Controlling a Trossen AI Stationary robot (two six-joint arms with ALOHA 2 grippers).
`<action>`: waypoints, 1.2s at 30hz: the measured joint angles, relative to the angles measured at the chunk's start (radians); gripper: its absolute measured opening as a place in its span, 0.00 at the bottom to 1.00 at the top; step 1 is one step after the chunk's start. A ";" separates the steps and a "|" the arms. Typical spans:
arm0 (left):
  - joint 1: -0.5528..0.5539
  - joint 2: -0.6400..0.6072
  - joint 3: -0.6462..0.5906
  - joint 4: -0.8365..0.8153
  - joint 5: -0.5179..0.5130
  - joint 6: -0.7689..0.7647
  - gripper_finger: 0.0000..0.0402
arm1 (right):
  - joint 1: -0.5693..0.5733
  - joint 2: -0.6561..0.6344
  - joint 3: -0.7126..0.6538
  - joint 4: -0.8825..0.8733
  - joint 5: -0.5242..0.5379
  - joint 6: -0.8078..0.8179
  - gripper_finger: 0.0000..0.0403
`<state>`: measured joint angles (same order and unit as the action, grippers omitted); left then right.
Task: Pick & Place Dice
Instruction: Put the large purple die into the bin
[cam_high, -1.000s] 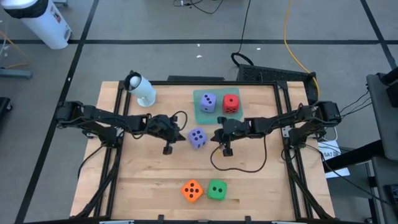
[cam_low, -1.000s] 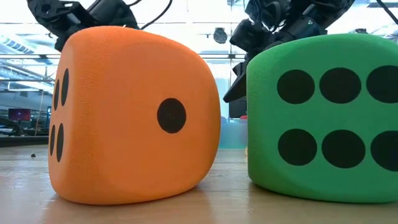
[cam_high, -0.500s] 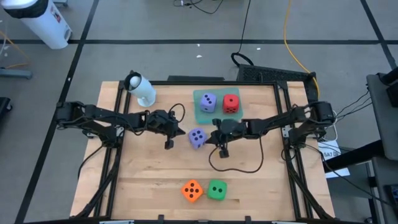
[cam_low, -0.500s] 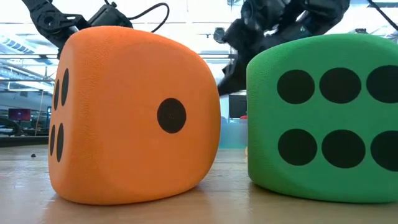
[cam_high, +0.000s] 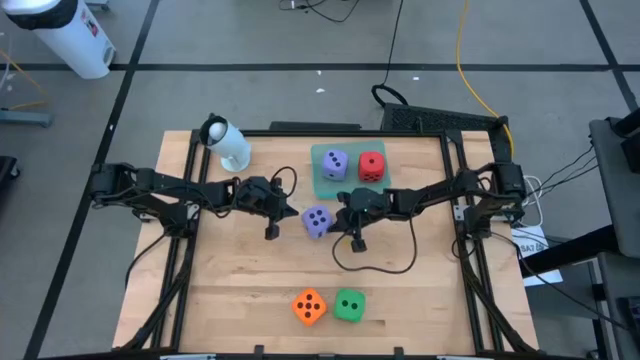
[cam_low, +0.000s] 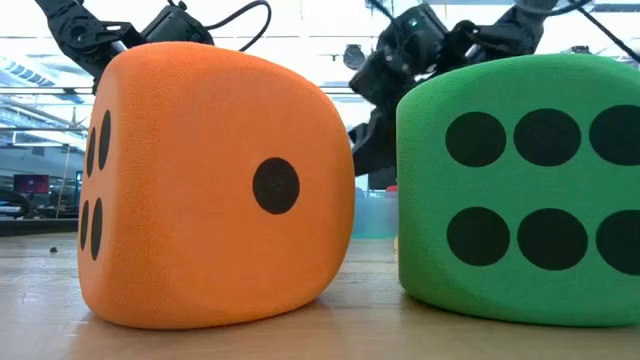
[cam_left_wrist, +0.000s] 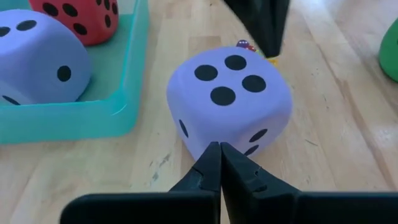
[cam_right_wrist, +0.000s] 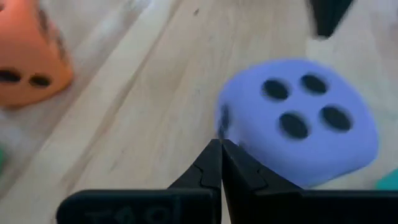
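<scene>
Left gripper (cam_high: 271, 232): fingers pressed together, holding nothing; in the high view it sits left of centre, just to the left of the loose purple-blue die. Its closed tips (cam_left_wrist: 219, 163) point at that die's near lower edge.
Right gripper (cam_high: 356, 243): fingers also pressed together, empty; right of centre in the high view, just to the right of the same die. Its tips (cam_right_wrist: 219, 160) meet in front of the die's side.
Loose purple-blue die (cam_high: 317, 222): on the bare wood at the centre of the frame, between the two grippers, four pips up (cam_left_wrist: 231, 102).
Teal tray (cam_high: 321, 184): just above centre, beyond the loose die; its rim (cam_left_wrist: 127, 81) is close to that die.
Second purple-blue die (cam_high: 334, 165): inside the tray, left half.
Red die (cam_high: 371, 166): beside it to the right; whether it rests fully in the tray I cannot tell.
Orange die (cam_high: 309, 306): lower centre of the table, near the front edge; fills the left of the low view (cam_low: 215, 185).
Green die (cam_high: 348, 305): just right of the orange one, six pips facing the low camera (cam_low: 520, 190).
White cylinder (cam_high: 228, 143): standing at the table's upper left.
Table (cam_high: 240, 285): light wooden top.
</scene>
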<state>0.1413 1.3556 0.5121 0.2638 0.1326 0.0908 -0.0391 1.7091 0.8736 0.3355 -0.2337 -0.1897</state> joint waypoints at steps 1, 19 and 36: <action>0.000 0.000 0.000 0.000 0.000 -0.006 0.01 | -0.005 0.013 0.001 0.012 0.001 0.008 0.00; -0.018 0.000 0.000 -0.035 0.059 0.044 0.01 | -0.058 0.051 -0.001 0.134 0.287 0.103 0.00; -0.003 0.000 0.000 -0.121 -0.031 0.082 0.01 | -0.059 0.051 -0.001 0.038 0.334 0.118 0.00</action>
<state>0.1383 1.3556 0.5125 0.1426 0.1012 0.1726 -0.0982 1.7603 0.8726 0.3735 0.0998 -0.0715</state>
